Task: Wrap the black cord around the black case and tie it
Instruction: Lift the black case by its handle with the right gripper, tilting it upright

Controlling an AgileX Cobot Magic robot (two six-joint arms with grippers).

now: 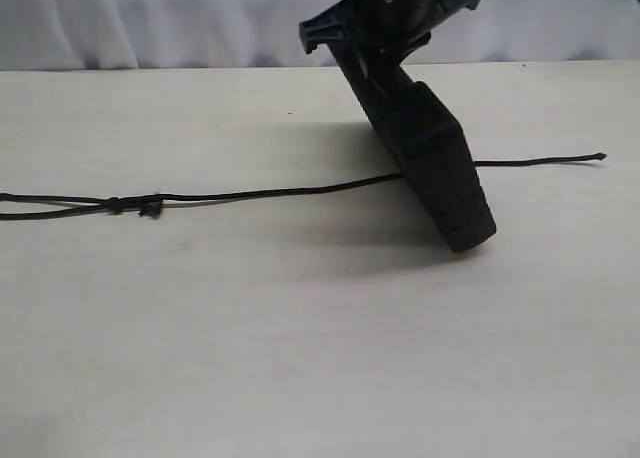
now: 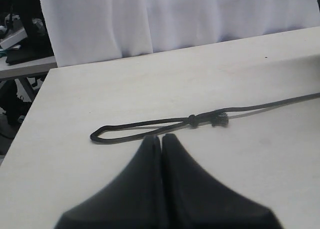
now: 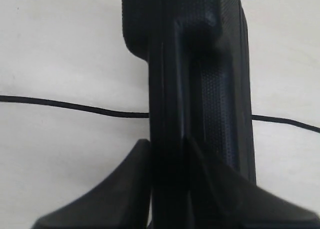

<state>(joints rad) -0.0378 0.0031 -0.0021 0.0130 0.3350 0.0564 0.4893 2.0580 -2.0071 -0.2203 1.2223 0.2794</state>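
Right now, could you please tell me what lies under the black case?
The black cord runs beneath the tilted black case, emerging on both sides; the stretch between is covered.

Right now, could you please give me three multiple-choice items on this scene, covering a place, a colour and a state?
1. Where does the cord lie?
A) stretched across the table, showing on both sides of the case
B) coiled on top of the case
C) hanging from a gripper

2. What colour is the cord?
A) red
B) black
C) white

3. How does the case stand?
A) flat
B) open
C) tilted up, clamped by the right gripper

Answers: 1 A, it emerges on either side of the case. 2 B, it is dark against the pale table. 3 C, its upper end is raised in the gripper.
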